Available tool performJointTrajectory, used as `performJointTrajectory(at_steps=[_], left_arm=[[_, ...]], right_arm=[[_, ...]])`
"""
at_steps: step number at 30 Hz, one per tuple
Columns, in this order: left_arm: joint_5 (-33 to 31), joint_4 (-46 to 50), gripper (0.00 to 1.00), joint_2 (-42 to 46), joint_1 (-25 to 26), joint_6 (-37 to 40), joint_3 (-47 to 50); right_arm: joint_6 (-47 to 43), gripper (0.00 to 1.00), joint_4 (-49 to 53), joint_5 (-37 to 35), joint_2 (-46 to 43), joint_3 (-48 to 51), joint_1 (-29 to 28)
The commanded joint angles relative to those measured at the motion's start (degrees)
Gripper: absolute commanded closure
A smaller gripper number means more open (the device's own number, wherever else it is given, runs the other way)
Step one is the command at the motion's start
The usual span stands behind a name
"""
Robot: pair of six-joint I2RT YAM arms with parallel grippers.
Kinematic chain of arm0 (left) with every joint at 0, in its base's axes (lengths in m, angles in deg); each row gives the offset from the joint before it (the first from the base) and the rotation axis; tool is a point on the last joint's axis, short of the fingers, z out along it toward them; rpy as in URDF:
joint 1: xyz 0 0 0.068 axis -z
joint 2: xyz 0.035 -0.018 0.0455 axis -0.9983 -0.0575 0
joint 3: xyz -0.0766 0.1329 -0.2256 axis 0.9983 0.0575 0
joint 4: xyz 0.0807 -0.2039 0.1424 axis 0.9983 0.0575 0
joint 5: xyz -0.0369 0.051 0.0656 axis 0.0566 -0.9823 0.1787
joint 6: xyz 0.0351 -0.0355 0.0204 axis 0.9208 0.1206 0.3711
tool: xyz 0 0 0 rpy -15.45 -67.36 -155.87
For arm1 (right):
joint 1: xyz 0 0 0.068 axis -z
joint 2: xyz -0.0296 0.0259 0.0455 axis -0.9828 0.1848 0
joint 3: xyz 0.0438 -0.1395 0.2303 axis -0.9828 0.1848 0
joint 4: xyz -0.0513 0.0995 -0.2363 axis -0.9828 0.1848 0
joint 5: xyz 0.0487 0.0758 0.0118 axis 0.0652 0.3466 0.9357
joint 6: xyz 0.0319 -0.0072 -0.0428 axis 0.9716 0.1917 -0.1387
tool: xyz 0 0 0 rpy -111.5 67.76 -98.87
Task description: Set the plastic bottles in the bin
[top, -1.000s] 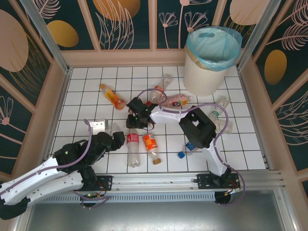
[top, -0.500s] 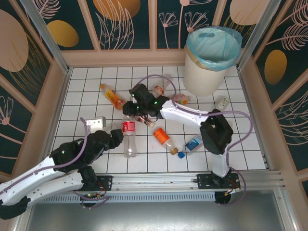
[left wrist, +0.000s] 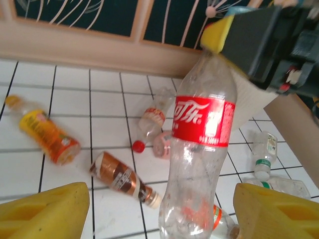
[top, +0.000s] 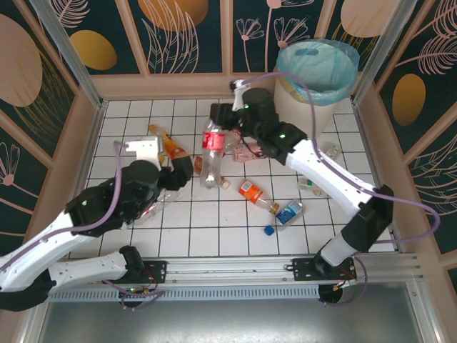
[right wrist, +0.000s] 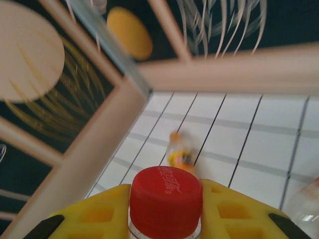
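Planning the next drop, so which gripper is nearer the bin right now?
Right. The right gripper, shut on the red-capped cola bottle, hangs left of the bin; the left gripper, open, is farther off toward the near left.

Cola bottle (left wrist: 199,149) between right gripper (right wrist: 166,204) jaws: clear, red cap, red label with white script. Pads (right wrist: 94,216) yellow, same on left gripper (left wrist: 159,211). Beyond left jaws: orange-label bottle (left wrist: 45,137), brown-label bottle (left wrist: 119,177). Bin (top: 303,111) cream, liner (top: 318,61) light blue. Floor (top: 128,114) white tile, dark grid. Walls (top: 71,21) dark teal, orange ovals. Blurry bottle (right wrist: 180,152) past right jaws looks yellow-orange.
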Motion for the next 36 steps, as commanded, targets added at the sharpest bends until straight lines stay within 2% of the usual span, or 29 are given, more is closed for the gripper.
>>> performJointTrajectory(at_steps=[1,4,9,12,17,24,29,33,36], left_arm=[[-0.2,-5.9,0.23,-6.7,0.2,10.2,-5.3],[-0.1,-10.2,0.23,-12.5,0.2,13.6,-10.1],[3.9,-20.3,0.23,-20.5,0.2,18.2,-16.4],[5.2,-22.8,0.23,-26.4,0.2,20.1,-22.3],[7.6,-20.9,0.23,-38.3,0.2,22.8,-36.0],[11.2,-18.0,0.22,-54.3,-0.1,25.4,-57.4],[16.9,-15.7,0.22,-64.1,-3.0,22.8,-71.4],[22.3,-17.6,0.22,-65.1,-6.6,18.4,-70.8],[23.6,-19.0,0.22,-64.5,-8.0,17.7,-68.1]], right_arm=[[-6.7,1.0,-5.6,-7.0,-4.2,-3.7,3.0],[-9.6,1.0,-6.7,-9.5,-5.5,-6.9,6.7],[-14.3,1.0,-9.9,-13.6,-6.2,-10.3,12.4],[-16.0,1.0,-12.3,-14.9,-5.5,-11.6,16.6],[-16.5,1.0,-14.9,-14.4,-3.7,-13.5,22.8],[-16.8,1.0,-15.4,-15.0,-0.3,-17.8,27.2],[-20.1,1.0,-15.2,-16.9,4.5,-22.5,29.8],[-21.7,1.0,-14.1,-17.5,9.6,-28.2,32.6],[-22.7,1.0,-14.5,-17.2,13.5,-31.3,34.1]])
